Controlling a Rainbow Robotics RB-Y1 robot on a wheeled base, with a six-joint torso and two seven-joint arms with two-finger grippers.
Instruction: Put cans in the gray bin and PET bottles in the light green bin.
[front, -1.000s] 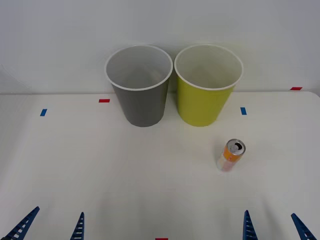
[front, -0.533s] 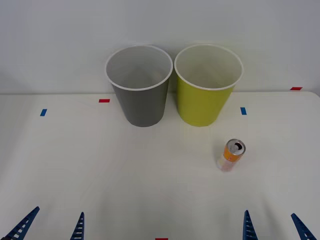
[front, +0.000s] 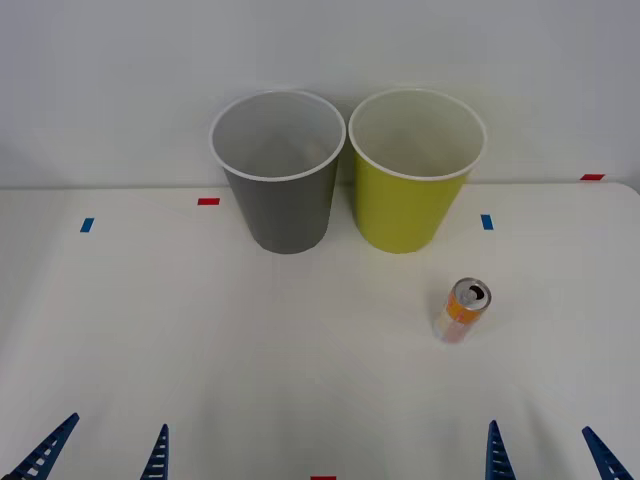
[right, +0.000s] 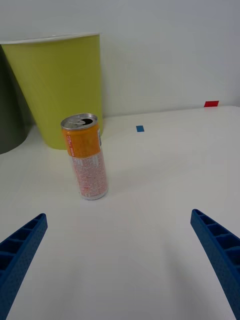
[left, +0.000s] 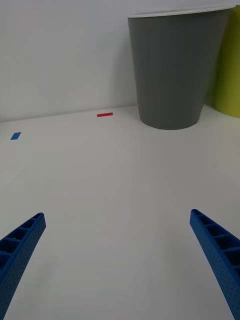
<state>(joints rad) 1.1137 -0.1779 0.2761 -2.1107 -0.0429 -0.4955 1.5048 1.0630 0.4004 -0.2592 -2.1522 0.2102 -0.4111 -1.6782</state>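
At the far edge of the white table (front: 150, 330) the gray bin (front: 280, 200) and the light green bin (front: 408, 205) stood side by side — the can (front: 462, 311) upright at 5 o'clock of the green one. Both the left gripper (front: 100, 450) and right gripper (front: 548, 452) waited at the near edge, fingers spread wide, holding nothing.

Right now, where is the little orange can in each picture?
Front view: the can stands on the table to the right, nearer the robot than the light green bin.
Right wrist view: the can stands upright just in front of the light green bin.
Left wrist view: not in it.
Shared landmark: the light green bin.
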